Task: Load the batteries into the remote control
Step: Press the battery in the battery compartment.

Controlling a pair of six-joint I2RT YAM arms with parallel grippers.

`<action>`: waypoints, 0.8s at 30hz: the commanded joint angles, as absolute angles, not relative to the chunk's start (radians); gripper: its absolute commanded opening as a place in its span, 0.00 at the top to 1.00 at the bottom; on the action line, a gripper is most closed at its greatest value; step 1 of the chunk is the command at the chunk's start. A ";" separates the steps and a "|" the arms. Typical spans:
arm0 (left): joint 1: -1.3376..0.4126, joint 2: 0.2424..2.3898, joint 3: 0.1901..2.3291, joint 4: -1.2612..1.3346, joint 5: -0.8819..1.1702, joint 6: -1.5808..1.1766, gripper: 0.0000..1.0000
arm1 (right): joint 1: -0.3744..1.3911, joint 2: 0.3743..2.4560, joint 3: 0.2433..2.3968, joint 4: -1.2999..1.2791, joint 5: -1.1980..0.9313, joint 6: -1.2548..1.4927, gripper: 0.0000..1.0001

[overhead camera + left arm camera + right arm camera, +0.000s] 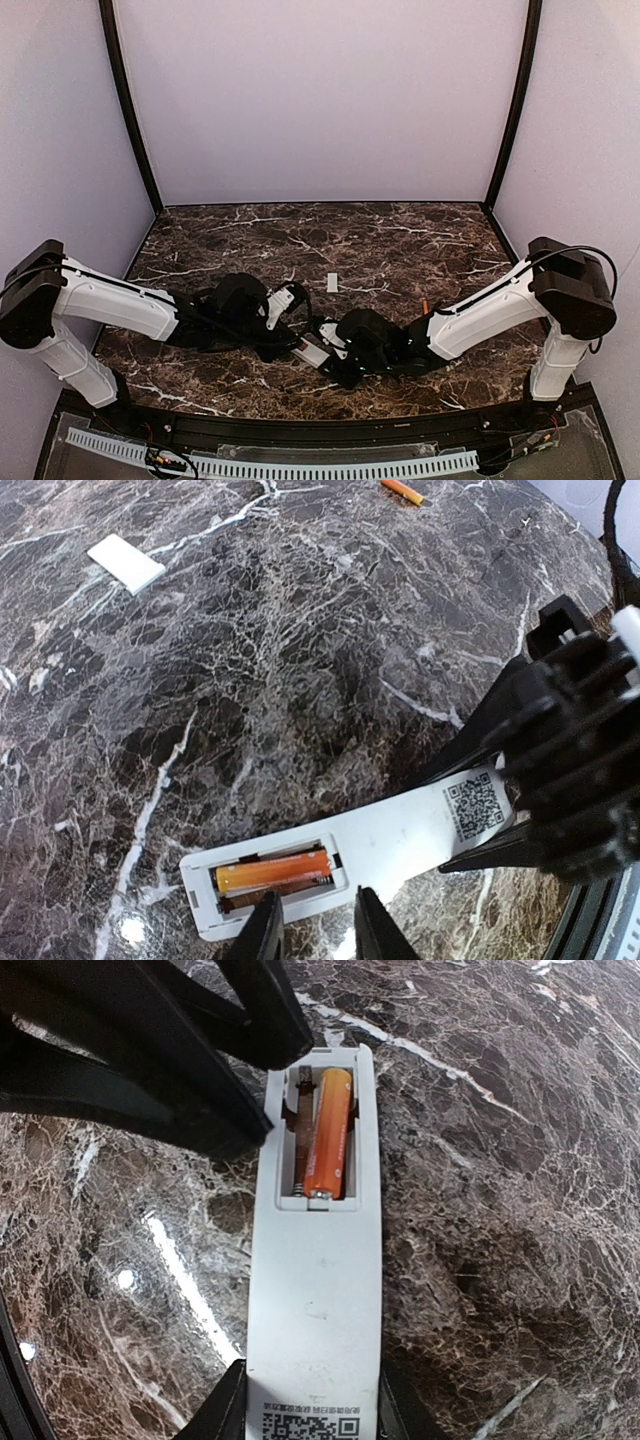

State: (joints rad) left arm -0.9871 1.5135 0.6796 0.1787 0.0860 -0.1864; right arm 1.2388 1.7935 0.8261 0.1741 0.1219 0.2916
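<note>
Right pincer (310,1405): clamps slim white plastic remote control (315,1290) steady for loading.
Left pincer (316,930): slightly parted, empty, beside seated orange cylindrical battery (272,872).

Not much to read here, honestly. The only marking I can spot is a black QR code (478,807) printed on the white back of the remote control (315,1290), down at the end farthest from its battery slot. In the right wrist view there's a thin line of tiny print (305,1403) running across the remote control just above that code, on the slot side of it. It's way too small for me to make out any characters. The orange battery (330,1132) sitting in the remote control's slot shows no lettering I can read.
</note>
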 commanded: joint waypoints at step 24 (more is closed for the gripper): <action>-1.036 1.630 0.751 0.181 0.014 -0.099 0.83 | 1.248 1.825 0.836 0.197 0.125 0.326 1.00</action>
